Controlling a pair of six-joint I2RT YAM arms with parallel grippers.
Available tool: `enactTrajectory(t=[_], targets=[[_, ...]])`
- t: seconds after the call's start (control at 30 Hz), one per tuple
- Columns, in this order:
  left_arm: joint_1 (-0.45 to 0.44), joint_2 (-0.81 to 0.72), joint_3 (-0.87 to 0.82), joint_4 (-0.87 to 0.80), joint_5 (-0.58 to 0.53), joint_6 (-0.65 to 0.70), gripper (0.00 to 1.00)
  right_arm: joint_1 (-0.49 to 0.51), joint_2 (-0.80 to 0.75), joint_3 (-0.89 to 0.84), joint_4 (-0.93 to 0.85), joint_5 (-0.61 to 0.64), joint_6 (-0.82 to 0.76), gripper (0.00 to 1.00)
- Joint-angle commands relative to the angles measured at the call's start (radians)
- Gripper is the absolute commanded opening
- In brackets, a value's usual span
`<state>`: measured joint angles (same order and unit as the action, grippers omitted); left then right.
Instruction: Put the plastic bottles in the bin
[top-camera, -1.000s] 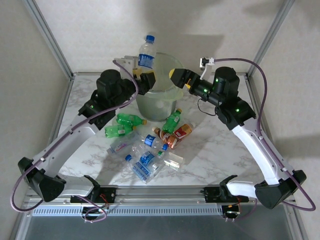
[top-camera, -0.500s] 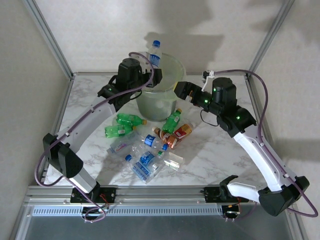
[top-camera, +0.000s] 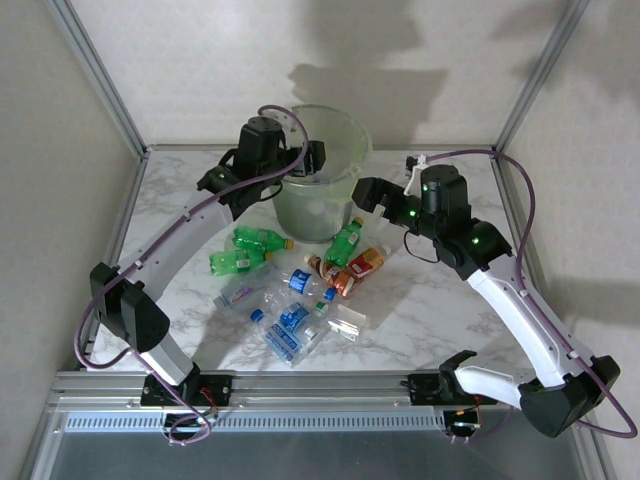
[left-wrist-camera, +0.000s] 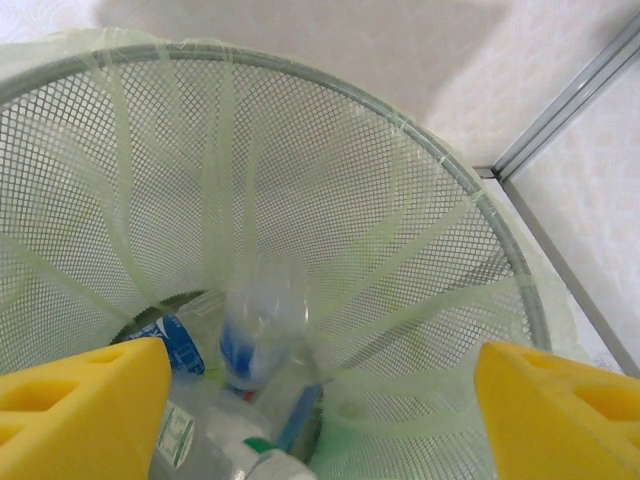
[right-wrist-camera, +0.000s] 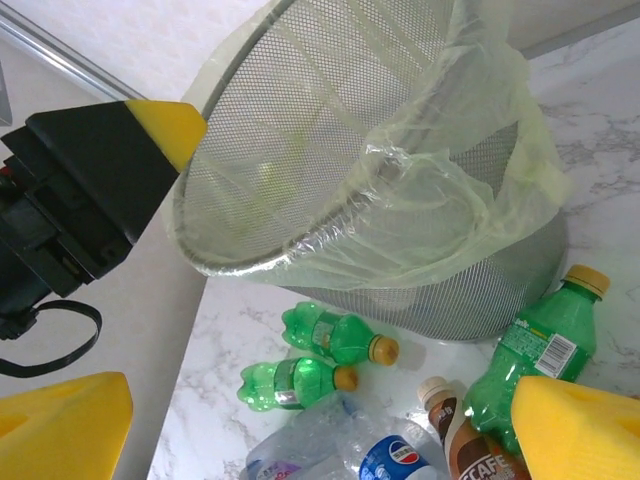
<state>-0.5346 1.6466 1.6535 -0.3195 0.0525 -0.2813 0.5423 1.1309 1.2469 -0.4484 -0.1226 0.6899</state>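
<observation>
1. The left gripper (left-wrist-camera: 320, 375) hangs over the mouth of the bin (top-camera: 350, 128), towards its left side. Its yellow fingertips (left-wrist-camera: 85, 400) stand wide apart with nothing between them.
2. The right gripper (right-wrist-camera: 320, 430) sits just beside the bin's right wall, above the table (top-camera: 440, 300). Its jaws are also spread wide and empty.
3. Nearest the arm bases, a cluster of clear bottles with blue labels (top-camera: 292, 325) lies flat on the marble-patterned table. Several of them touch one another.
4. Just beyond that cluster, bottles with brown and red-orange labels (top-camera: 352, 270) lie side by side in contact.
5. A green bottle with a yellow cap (top-camera: 345, 240) lies against that group, with its cap end near the foot of the bin.
6. Two further green bottles (top-camera: 258, 238) lie to the left of it. They are close to each other and near the bin's base.
7. The bin stands upright at the far middle of the table. It is a wire-mesh basket lined with a pale-green bag (right-wrist-camera: 470, 215) folded over the rim.
8. Inside the bin, the left wrist view shows a blurred clear bottle with a blue label (left-wrist-camera: 262, 330) below the parted jaws.
9. More bottles (left-wrist-camera: 185, 345) lie at the bottom of the bin. Their number cannot be told.
</observation>
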Motion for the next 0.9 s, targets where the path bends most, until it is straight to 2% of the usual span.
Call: enactTrajectory(t=[0.0,0.23,0.43,0.57,0.7,0.87], targets=[[0.007,-0.016,0.031,-0.018,-0.011,-0.016,0.81,0.007,-0.007,0.020,-0.024,0.024,-0.029,0.97],[0.007,-0.086,0.041,0.006,0.012,-0.066,0.82,0.007,-0.002,0.014,-0.058,0.016,-0.057,0.97],[0.008,-0.209,-0.049,0.140,0.123,-0.159,0.83,0.007,0.015,-0.027,-0.143,0.103,-0.032,0.96],[0.008,-0.270,-0.117,0.216,0.194,-0.209,0.82,0.007,0.041,-0.076,-0.189,0.179,0.050,0.96],[0.008,-0.319,-0.196,0.318,0.284,-0.258,0.82,0.005,0.081,-0.139,-0.186,0.196,0.157,0.95],[0.008,-0.375,-0.281,0.377,0.296,-0.274,0.81,0.007,0.145,-0.228,-0.139,0.183,0.285,0.92]])
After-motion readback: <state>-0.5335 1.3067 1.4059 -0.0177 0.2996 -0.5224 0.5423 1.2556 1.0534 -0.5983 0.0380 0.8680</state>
